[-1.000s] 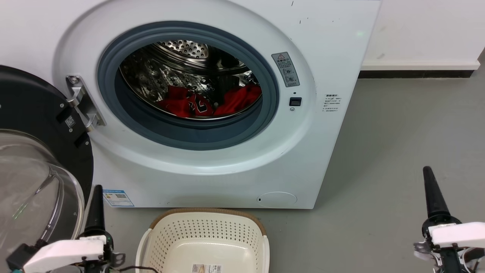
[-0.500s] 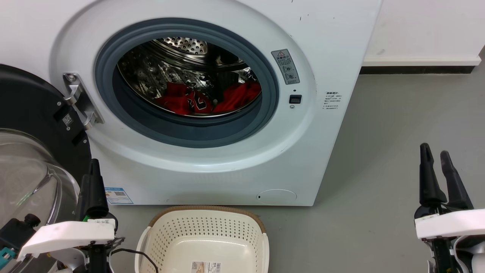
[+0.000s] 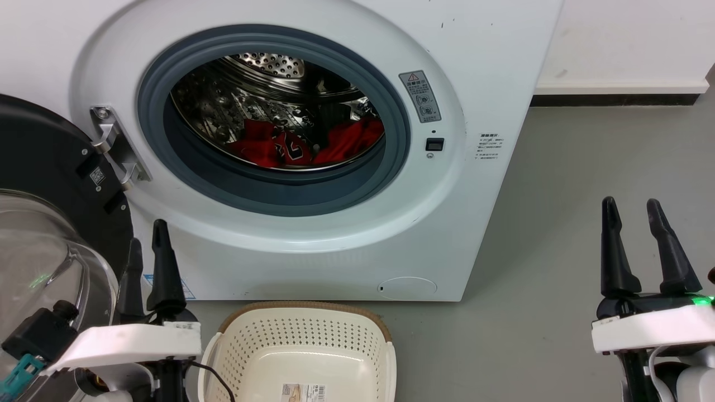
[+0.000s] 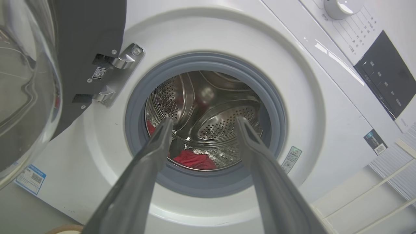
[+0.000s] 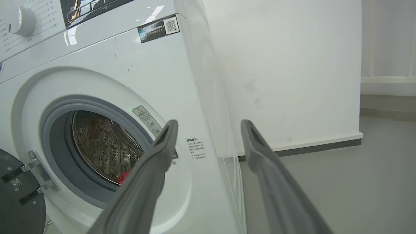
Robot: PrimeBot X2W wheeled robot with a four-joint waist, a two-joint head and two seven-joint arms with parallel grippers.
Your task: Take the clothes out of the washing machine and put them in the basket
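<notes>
Glossy white washing machine (image 3: 335, 262), shiny perforated steel drum (image 3: 268, 64) inside it, soft red cloth clothes (image 3: 257, 148) within, matt cream plastic basket (image 3: 301, 338) before it, clear glass door (image 3: 39, 262).

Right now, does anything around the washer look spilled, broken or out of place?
Nothing stands out. The door of the washing machine is swung open, the red clothes lie in the drum, and the basket stands upright on the floor in front. Only a few small dark specks mark the machine's front panel.
</notes>
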